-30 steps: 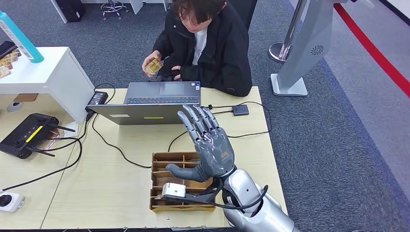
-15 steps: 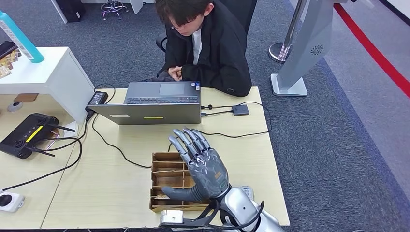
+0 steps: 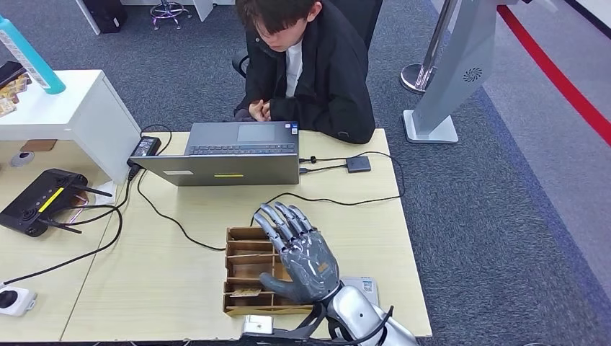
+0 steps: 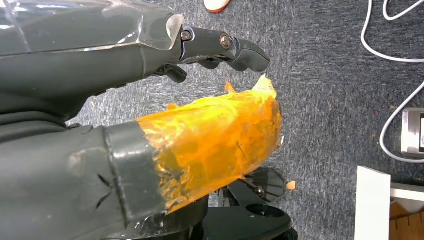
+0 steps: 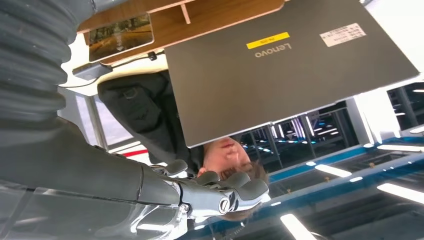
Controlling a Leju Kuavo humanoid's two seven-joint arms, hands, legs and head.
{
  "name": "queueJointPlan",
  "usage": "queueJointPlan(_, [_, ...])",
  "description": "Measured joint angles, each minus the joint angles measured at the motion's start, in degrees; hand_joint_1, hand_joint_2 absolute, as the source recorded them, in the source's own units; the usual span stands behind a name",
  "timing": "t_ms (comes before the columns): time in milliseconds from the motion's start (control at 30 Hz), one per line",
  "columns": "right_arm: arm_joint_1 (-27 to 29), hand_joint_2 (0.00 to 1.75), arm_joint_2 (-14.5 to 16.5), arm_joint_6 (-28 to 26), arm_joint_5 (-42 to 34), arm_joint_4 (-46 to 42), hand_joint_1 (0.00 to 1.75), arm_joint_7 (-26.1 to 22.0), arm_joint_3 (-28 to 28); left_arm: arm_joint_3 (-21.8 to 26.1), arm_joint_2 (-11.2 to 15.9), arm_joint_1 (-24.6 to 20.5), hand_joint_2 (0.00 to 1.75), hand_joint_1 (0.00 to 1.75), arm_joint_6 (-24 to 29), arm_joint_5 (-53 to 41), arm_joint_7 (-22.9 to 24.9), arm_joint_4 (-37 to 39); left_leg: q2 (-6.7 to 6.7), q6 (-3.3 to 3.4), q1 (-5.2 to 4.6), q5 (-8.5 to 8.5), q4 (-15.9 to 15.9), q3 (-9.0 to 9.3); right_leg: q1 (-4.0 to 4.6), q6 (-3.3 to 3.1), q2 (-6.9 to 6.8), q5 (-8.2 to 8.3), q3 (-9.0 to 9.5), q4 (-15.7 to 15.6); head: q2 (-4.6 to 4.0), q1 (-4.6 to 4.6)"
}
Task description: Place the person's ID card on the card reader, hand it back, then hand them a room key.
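Note:
My right hand (image 3: pixel 299 252) hovers open over the brown wooden card box (image 3: pixel 241 238) near the table's front edge, fingers spread and pointing toward the laptop, nothing in it. A gold card (image 3: pixel 245 292) lies in one of the box's near slots, and another card (image 5: pixel 120 32) shows in the right wrist view. A flat white card reader (image 3: pixel 362 287) peeks out just right of my wrist. The person (image 3: pixel 310 65) sits behind the laptop with both hands together at the lap. My left hand (image 4: pixel 150 100) hangs over the carpet, its thumb wrapped in orange tape, holding nothing.
A grey laptop (image 3: pixel 230 151) stands open at the table's far side, its lid (image 5: pixel 290 65) facing me. Black cables (image 3: pixel 324 198) cross the table to a small adapter (image 3: pixel 358 163). A black controller (image 3: pixel 39 200) lies at left beside a white shelf (image 3: pixel 72 108).
My right hand has come down over the card box. The person has lowered the gold card from chest height, and it has gone from sight.

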Motion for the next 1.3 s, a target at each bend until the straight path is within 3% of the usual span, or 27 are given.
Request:
queueJointPlan(667, [-1.19,1.75,0.00,1.86,3.61,5.90,0.02,3.98,-3.31,0.00,0.09,-0.05,0.00,0.00,-0.63,0.00,2.21,0.00,0.00,0.00,0.00,0.00,0.00,0.00,0.00,0.00,0.00,0.00,-0.01,0.00,0.00,0.00])
queueJointPlan(1100, [-1.08,1.75,0.00,2.22,3.80,5.90,0.31,4.09,-4.33,0.00,0.11,-0.05,0.00,0.00,-0.65,0.00,2.65,0.00,0.01,0.00,-0.01,0.00,0.01,0.00,0.00,0.00,0.01,0.00,-0.02,0.00,0.00,0.00])
queueJointPlan(1300, [-1.05,1.75,0.00,2.24,3.93,5.84,0.55,4.09,-4.42,-0.01,0.17,-0.05,0.00,0.00,-1.05,0.00,2.96,0.00,0.01,0.00,0.00,0.00,0.00,0.00,0.00,0.00,0.01,0.00,-0.02,0.00,0.00,0.01])
